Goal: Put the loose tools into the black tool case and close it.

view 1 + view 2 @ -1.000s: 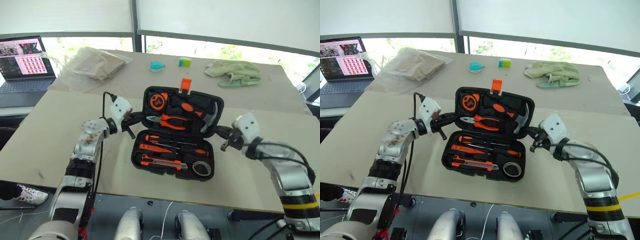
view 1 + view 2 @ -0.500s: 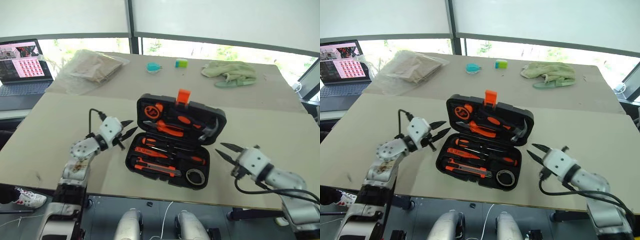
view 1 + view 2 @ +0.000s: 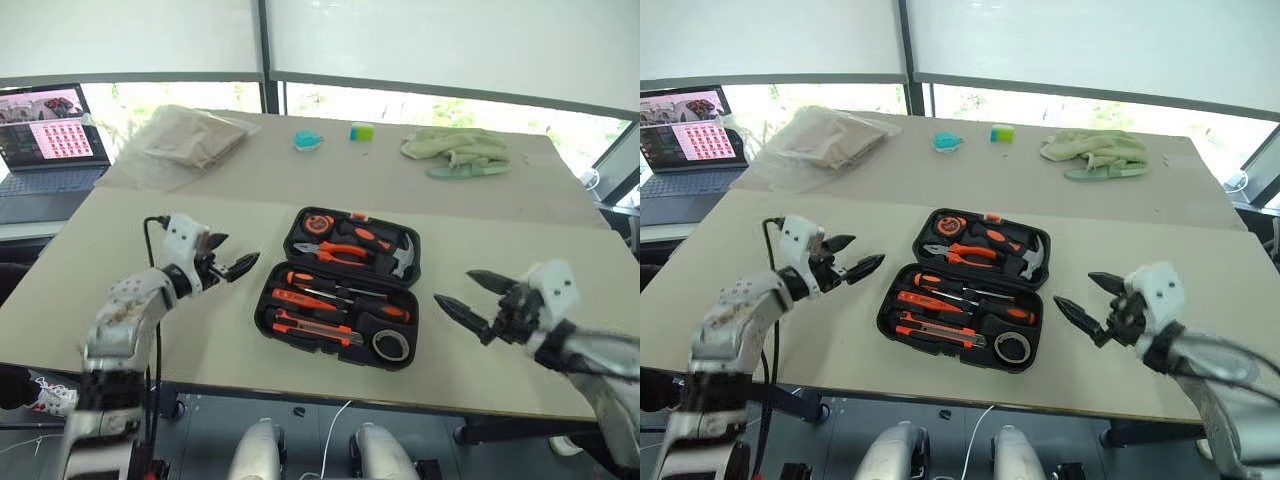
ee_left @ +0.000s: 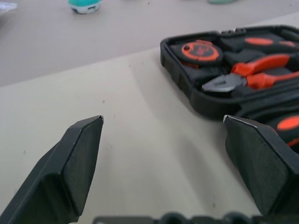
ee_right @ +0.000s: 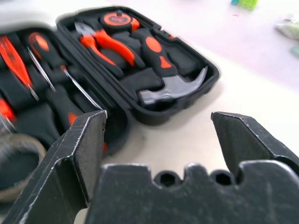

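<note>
The black tool case (image 3: 264,300) lies open flat on the table, both halves facing up. In its near half rest slim orange-and-black screwdrivers (image 3: 322,283), a utility knife (image 3: 315,327) and a dark tape roll (image 3: 391,346). The far half holds the pliers (image 3: 336,252), hammer (image 3: 396,256) and tape measure (image 3: 320,220). My left gripper (image 3: 238,252) hovers open just left of the case, with nothing between its fingers. Off the case's right side, my right gripper (image 3: 452,286) is open and empty too. The left wrist view shows the case wall (image 4: 187,91) beyond the spread fingers (image 4: 79,154).
A laptop (image 3: 45,130) sits at the far left. A plastic bag (image 3: 185,135), a teal object (image 3: 308,140), a small green block (image 3: 361,131) and a green cloth (image 3: 455,148) lie along the far side. The table's front edge runs just below the case.
Both grippers went from shut at the half-raised lid's sides to open and drew outward and back. The lid has dropped from half raised to flat open. The camera view shifted.
</note>
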Robot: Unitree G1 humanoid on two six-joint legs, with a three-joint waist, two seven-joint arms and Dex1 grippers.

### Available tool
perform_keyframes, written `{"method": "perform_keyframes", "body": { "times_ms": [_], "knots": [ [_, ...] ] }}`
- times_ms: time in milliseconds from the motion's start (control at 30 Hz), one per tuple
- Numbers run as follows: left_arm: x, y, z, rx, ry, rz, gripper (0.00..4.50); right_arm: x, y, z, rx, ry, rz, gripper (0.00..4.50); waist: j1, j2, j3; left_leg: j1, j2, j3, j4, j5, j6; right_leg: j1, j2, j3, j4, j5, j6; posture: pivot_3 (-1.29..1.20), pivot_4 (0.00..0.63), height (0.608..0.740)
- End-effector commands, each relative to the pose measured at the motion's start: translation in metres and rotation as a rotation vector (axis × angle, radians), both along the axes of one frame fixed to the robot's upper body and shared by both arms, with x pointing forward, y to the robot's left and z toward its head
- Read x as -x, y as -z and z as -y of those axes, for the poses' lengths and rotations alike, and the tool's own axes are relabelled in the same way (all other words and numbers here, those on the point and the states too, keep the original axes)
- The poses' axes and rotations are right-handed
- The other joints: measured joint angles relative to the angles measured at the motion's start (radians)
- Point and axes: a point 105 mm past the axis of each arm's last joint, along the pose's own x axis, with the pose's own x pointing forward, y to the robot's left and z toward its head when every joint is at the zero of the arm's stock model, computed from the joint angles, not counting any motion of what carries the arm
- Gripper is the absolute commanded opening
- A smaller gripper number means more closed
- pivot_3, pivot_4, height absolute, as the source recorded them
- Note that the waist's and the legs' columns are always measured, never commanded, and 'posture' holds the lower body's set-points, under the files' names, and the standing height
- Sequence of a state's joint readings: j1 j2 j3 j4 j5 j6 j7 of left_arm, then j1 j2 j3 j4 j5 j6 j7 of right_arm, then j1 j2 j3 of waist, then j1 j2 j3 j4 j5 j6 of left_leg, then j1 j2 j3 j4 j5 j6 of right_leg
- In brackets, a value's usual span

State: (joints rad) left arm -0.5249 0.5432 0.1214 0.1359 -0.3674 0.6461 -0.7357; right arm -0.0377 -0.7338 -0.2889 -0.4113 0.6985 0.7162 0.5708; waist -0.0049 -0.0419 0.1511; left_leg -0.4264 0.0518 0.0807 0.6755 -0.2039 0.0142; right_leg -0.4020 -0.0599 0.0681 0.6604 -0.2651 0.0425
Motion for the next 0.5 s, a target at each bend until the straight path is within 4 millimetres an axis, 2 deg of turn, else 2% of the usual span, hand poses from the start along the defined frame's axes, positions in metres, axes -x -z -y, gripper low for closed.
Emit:
{"method": "perform_keyframes", "body": {
  "times_ms": [33, 133, 233, 400, 467, 500],
  "knots": [
    [-0.019, -0.011, 0.014, 0.090, 0.058, -0.208, 4.42, -0.018, -0.001, -0.008, -0.147, 0.011, -0.228, 4.18, -0.002, 0.000, 0.000, -0.001, 0.000, -0.001, 0.000, 0.000, 0.000, 0.000, 0.000, 0.000, 0.000, 0.000, 0.000, 0.00, 0.150, 0.740],
    [-0.030, -0.015, 0.026, 0.117, 0.087, -0.295, 4.42, -0.030, -0.003, -0.014, -0.195, 0.003, -0.320, 4.18, -0.006, 0.000, 0.000, -0.003, -0.001, -0.002, -0.003, 0.000, 0.000, -0.002, 0.000, 0.000, -0.002, 0.000, 0.000, 0.00, 0.150, 0.740],
    [-0.039, -0.012, 0.037, 0.088, 0.113, -0.329, 4.42, -0.046, -0.001, -0.012, -0.239, 0.056, -0.380, 4.18, -0.007, 0.000, 0.000, -0.005, -0.002, -0.002, -0.007, 0.000, 0.001, -0.004, 0.000, -0.001, -0.005, 0.000, 0.000, 0.00, 0.150, 0.740],
    [-0.046, 0.006, 0.050, 0.046, 0.125, -0.395, 4.42, -0.063, 0.012, -0.005, -0.227, 0.134, -0.451, 4.18, -0.008, 0.000, 0.000, -0.021, -0.003, -0.002, -0.008, 0.000, 0.001, -0.021, 0.000, 0.000, -0.004, 0.000, 0.001, 0.00, 0.150, 0.740],
    [-0.048, 0.008, 0.055, 0.056, 0.119, -0.408, 4.42, -0.065, 0.018, -0.005, -0.214, 0.137, -0.471, 4.18, -0.004, 0.000, 0.000, -0.021, -0.003, -0.001, -0.008, 0.000, 0.001, -0.021, 0.000, -0.001, -0.003, 0.000, 0.001, 0.00, 0.150, 0.740],
    [-0.049, 0.008, 0.057, 0.056, 0.121, -0.408, 4.47, -0.066, 0.020, -0.006, -0.210, 0.137, -0.474, 3.95, -0.003, 0.000, 0.000, -0.021, -0.003, -0.001, -0.008, 0.000, 0.001, -0.021, -0.001, 0.000, -0.003, 0.000, 0.001, 0.00, 0.150, 0.740]
  ]
}}
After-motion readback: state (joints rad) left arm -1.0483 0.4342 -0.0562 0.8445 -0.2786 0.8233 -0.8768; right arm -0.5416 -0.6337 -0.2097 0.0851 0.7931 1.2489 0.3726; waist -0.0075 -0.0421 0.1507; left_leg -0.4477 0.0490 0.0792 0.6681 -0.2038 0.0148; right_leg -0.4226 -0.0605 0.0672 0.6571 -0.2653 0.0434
